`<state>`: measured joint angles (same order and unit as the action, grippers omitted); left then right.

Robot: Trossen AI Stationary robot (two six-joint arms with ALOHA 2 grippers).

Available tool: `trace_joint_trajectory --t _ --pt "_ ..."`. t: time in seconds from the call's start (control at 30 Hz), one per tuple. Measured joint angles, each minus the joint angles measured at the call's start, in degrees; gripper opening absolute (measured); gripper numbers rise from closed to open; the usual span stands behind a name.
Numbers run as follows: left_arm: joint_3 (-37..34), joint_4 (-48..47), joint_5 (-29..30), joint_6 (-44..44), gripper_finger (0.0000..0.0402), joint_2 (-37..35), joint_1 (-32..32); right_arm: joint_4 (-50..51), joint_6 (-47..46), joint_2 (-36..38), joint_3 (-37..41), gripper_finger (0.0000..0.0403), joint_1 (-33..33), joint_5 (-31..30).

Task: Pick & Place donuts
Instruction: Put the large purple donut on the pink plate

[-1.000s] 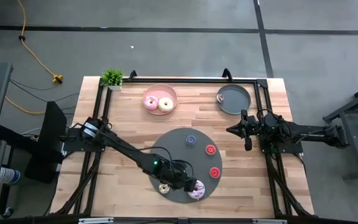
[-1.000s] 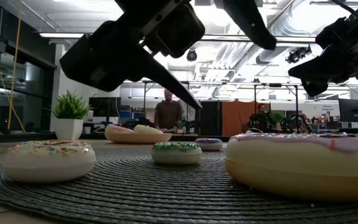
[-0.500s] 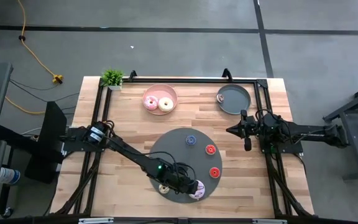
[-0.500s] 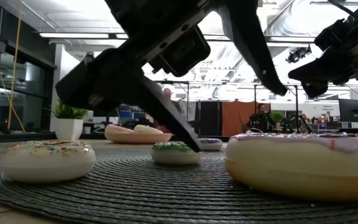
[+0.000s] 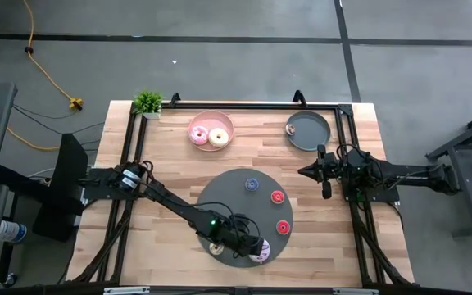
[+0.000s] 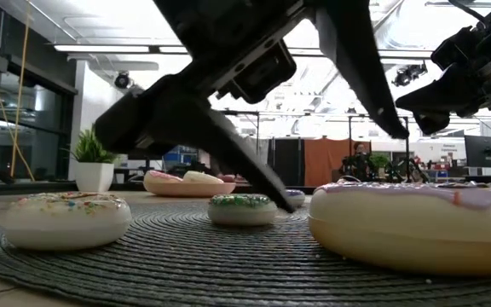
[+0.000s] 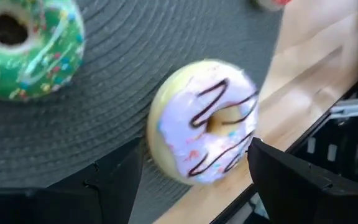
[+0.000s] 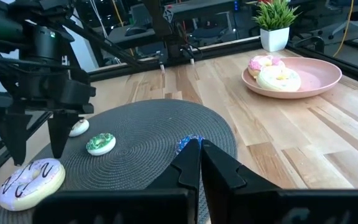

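Upper centre-left of the high view, the pink plate [image 5: 211,129] already holds two donuts [image 5: 208,135]. Lower centre, the left tool [image 5: 252,245], fingers spread, straddles the purple-frosted donut [image 7: 204,129] on the dark mat [image 5: 228,197], where several small ones remain. At right, the right tool [image 5: 327,172] waits, pressed together, over the wooden worktop [image 5: 170,172]; grey floor surrounds it.
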<state>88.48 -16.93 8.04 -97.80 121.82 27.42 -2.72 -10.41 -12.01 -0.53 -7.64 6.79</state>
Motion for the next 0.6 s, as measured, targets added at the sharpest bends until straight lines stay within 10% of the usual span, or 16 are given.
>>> trace_joint_trajectory --t 0.6 --pt "0.0 0.0 2.0 0.0 0.0277 0.4 0.0 0.0 0.0 0.0 0.0 0.0005 0.0 0.0"
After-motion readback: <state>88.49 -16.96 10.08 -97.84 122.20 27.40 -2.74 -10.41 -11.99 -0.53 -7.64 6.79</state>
